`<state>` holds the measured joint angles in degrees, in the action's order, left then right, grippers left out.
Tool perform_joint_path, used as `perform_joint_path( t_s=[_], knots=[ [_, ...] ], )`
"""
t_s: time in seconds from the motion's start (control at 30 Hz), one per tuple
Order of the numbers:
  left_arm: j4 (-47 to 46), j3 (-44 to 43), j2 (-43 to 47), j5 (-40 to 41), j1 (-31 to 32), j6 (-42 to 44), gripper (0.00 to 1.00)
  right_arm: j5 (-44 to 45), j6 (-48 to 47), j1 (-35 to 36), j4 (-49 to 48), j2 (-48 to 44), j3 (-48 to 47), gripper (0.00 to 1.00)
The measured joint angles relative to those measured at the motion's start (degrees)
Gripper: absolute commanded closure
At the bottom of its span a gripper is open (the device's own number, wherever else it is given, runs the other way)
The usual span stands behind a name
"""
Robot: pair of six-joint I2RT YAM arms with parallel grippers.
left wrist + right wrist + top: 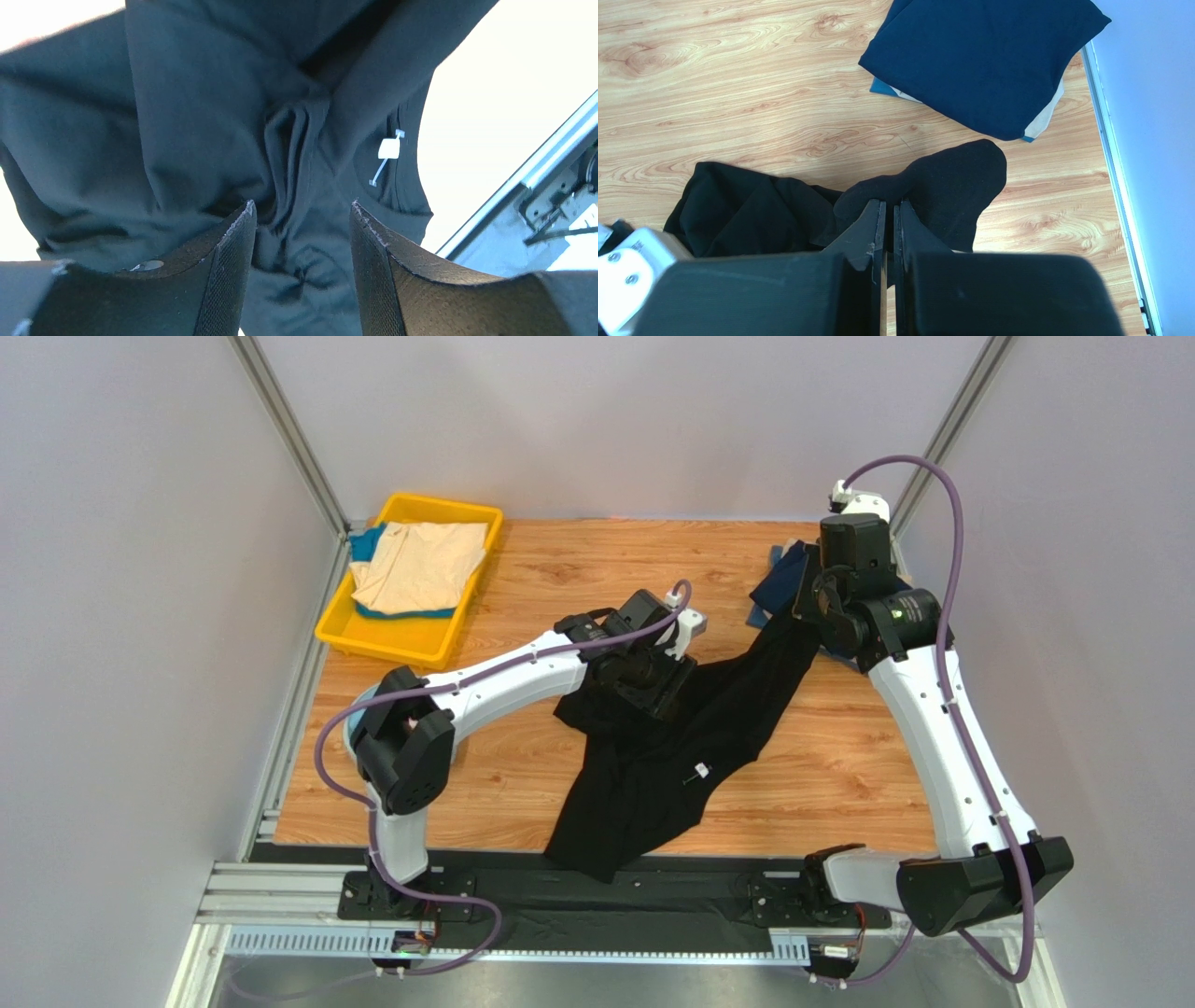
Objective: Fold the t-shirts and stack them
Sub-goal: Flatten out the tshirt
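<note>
A large, soft black t-shirt [709, 735] sprawls unfolded across the middle of the wooden tabletop [856, 770]. It forms a long dark band running from the far right down to the near edge, where its lower end bunches up. It is rumpled and full of creases. A small white plastic tag [693, 774] shows on it toward the near side, and in the left wrist view that tag [388, 148] hangs from a stitched seam.

The right gripper [811, 605], up near the far right corner, has its fingers pressed together on one end of the black t-shirt [948, 178]. A rounded wad of cloth sticks out past its tips [889, 203], and the fabric rises off the wood toward it.

The left gripper [652, 676] is over the shirt's middle with its jaws standing apart. Seen from its own camera [302, 206], a ridge of gathered folds [291, 154] lies in the gap. I cannot tell whether the pads touch the cloth.

Just beyond the right gripper, in the far right corner, a folded navy blue t-shirt [983, 56] tops a small stack, with a cream layer [1046, 112] and a teal edge [882, 87] peeking out beneath.

In the far left corner a yellow plastic tray [344, 633] holds a loosely folded beige t-shirt [418, 563] lying on teal-blue cloth [368, 543].
</note>
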<state>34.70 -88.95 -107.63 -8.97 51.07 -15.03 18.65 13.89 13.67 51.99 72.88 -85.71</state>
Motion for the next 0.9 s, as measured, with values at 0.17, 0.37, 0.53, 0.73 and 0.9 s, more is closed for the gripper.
perform_joint_path(
  t_s=[0.17, 0.37, 0.53, 0.73, 0.9],
  knots=[
    [-0.5, -2.6, -3.6, -0.6, -0.1, 1.2, 0.41, -0.2, 0.0, 0.0, 0.0, 0.0, 0.3, 1.0],
    [-0.3, -4.6, -8.2, -1.5, -0.1, 1.8, 0.41, -0.2, 0.0, -0.1, 0.0, 0.0, 0.3, 1.0],
    [-0.3, -5.8, -10.5, -2.1, -0.1, 2.0, 0.44, -0.2, 0.0, -0.1, 0.0, 0.0, 0.3, 1.0],
    [-1.0, -6.3, -11.9, -3.5, -0.1, 1.9, 0.6, -0.2, 0.0, -0.4, 0.0, 0.1, 0.3, 1.0],
    [-2.7, -6.0, -12.1, -5.3, -0.1, 1.4, 0.91, -0.3, 0.0, -0.6, 0.0, 0.2, 0.3, 1.0]
  ],
)
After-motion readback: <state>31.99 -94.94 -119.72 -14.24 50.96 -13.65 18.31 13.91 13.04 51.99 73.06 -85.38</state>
